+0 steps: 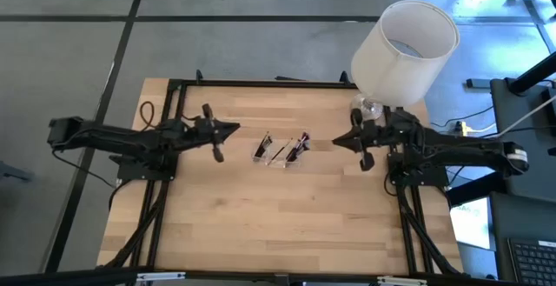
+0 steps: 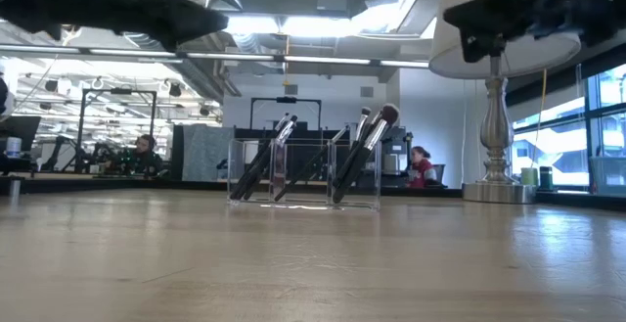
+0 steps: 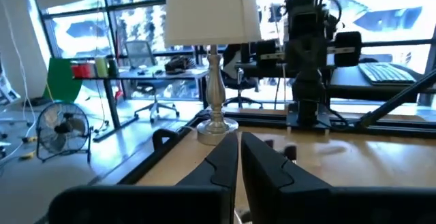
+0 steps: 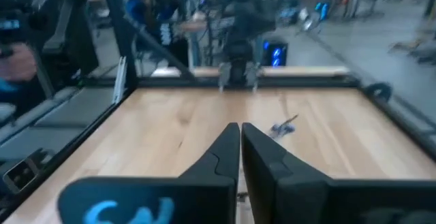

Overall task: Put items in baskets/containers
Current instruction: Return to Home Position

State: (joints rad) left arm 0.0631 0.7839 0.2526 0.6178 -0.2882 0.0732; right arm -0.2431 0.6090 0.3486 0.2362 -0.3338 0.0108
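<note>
A small clear tray (image 1: 280, 150) stands at the middle of the wooden table; the low view shows its compartments (image 2: 303, 175). Several dark-handled brushes (image 2: 357, 151) lean in it, heads up, handle ends on its bottom. My left gripper (image 1: 236, 129) hovers left of the tray, pointing level toward it, its fingers shut and empty in its wrist view (image 3: 238, 149). My right gripper (image 1: 335, 141) hovers right of the tray, pointing level toward it, also shut and empty (image 4: 240, 135). Both are above the table and apart from the tray.
A lamp with a big white shade (image 1: 404, 51) stands at the table's far right corner, its base (image 2: 499, 191) just behind my right arm. A black frame (image 1: 261, 83) runs along the table's edges. People sit in the room beyond (image 2: 421, 165).
</note>
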